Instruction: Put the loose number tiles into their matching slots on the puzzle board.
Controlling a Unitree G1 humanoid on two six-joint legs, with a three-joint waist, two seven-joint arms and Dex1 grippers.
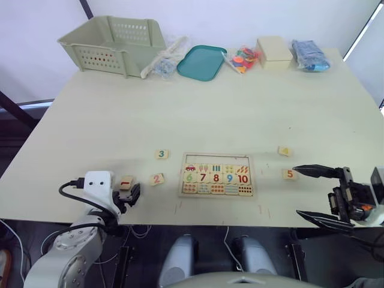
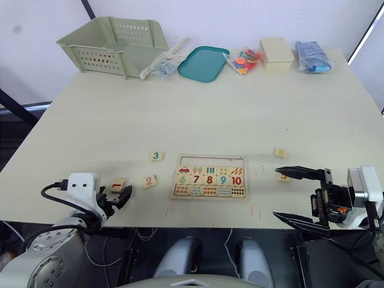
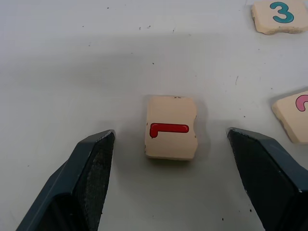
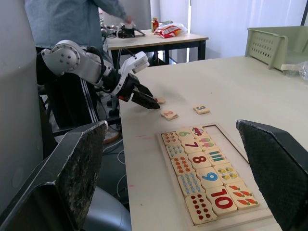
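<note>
The puzzle board [image 1: 216,174] lies near the table's front edge, its top row of slots [image 1: 216,159] bare. Loose tiles lie around it: 3 [image 1: 161,154] and 2 [image 1: 156,179] to its left, 4 [image 1: 285,151] and 5 [image 1: 290,174] to its right. Tile 1 [image 3: 171,127], with its red digit, rests flat on the table further left. My left gripper [image 3: 171,139] is open and low over the table, one finger on each side of tile 1 without touching it. My right gripper [image 1: 297,191] is open at the front right edge, held well above the table.
Along the far edge stand a pale green basket [image 1: 114,42], a teal tray [image 1: 201,62], bags of small parts [image 1: 242,59], a cream box [image 1: 273,52] and a blue pack [image 1: 310,55]. A person [image 4: 72,19] stands beyond the table's left side.
</note>
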